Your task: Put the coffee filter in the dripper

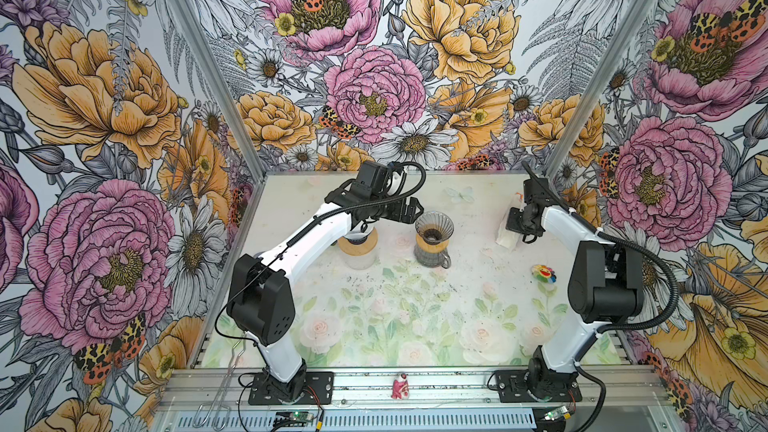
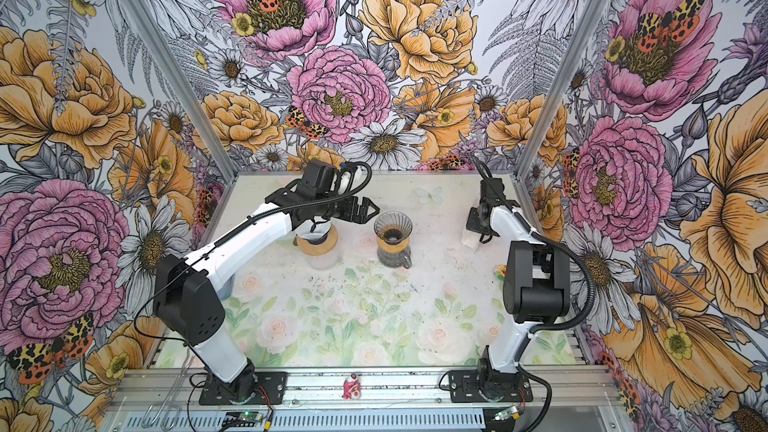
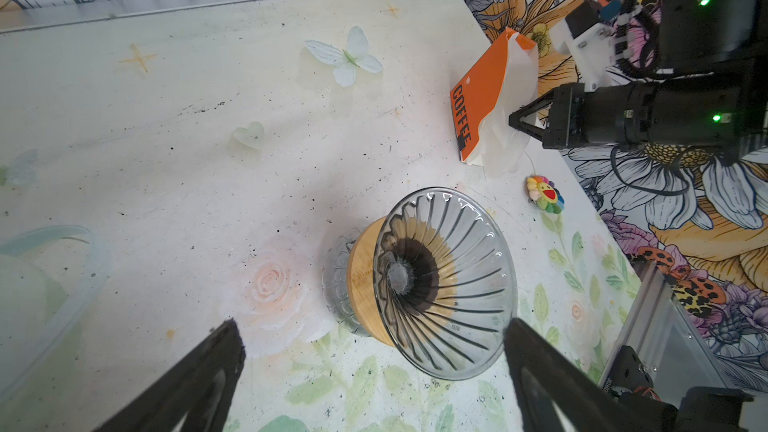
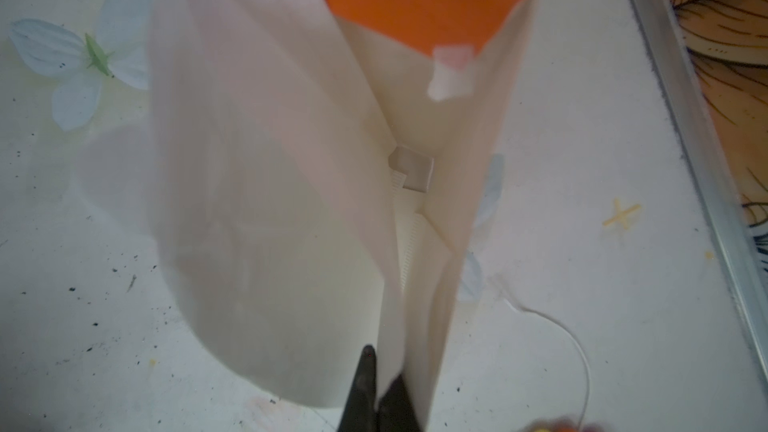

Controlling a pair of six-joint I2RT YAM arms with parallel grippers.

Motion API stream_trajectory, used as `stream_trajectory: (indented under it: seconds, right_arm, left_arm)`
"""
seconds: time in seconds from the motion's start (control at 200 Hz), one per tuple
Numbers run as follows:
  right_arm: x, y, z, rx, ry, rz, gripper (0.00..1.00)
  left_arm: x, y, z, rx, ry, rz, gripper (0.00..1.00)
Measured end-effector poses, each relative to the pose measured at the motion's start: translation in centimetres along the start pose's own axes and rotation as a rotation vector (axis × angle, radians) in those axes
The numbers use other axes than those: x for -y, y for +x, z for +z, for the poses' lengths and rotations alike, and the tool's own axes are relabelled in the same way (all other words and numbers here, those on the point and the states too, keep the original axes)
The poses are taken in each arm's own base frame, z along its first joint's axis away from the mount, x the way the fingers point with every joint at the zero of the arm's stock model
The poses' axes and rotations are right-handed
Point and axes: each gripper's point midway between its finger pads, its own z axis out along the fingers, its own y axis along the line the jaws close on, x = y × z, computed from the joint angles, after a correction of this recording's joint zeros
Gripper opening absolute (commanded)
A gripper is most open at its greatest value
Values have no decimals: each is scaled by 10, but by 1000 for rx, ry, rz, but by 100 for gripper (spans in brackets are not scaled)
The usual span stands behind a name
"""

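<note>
While the right gripper (image 4: 380,371) pinched the coffee filter (image 4: 270,201), the dripper (image 1: 433,229) sat leftward, beside the gaping, empty left gripper (image 3: 372,328).

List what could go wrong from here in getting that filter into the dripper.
1. The right tool pinches the filter by an edge right at the orange bag; extra sheets or the bag may lift too.
2. Held by one edge, the filter may land in the dripper flat or crooked.
3. The open left tool is near the dripper, perched on its carafe; a nudge could tip it.

Right gripper (image 1: 512,226) meets the white coffee filter (image 1: 506,239), dripper (image 1: 434,229) standing apart.
</note>
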Motion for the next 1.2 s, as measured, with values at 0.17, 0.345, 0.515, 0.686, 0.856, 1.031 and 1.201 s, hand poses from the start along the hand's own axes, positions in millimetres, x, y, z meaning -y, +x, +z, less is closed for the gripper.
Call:
stream_trajectory:
  seconds: [0.17, 0.345, 0.515, 0.686, 0.856, 1.031, 1.201]
  right_arm:
    - [-4, 1, 1, -9, -23, -10, 0]
    - [-16, 5, 0, -24, -67, -19, 0]
    - [-26, 8, -1, -35, -110, -18, 0]
    - [-31, 11, -2, -51, -143, -3, 1]
    - [-34, 10, -10, -47, -162, 0, 9]
    - [-34, 11, -12, -52, -161, 6, 18]
    - [-33, 13, -12, -58, -159, 8, 21]
  left_arm:
    - [-1, 0, 3, -5, 2, -1, 99]
    - [-1, 1, 4, -8, 4, -2, 99]
    - [0, 1, 4, -8, 4, -2, 99]
    - [0, 1, 4, -8, 4, -2, 99]
    - [0, 1, 4, -8, 4, -2, 99]
    - [0, 1, 4, -8, 5, -2, 99]
    - [0, 1, 4, -8, 4, -2, 99]
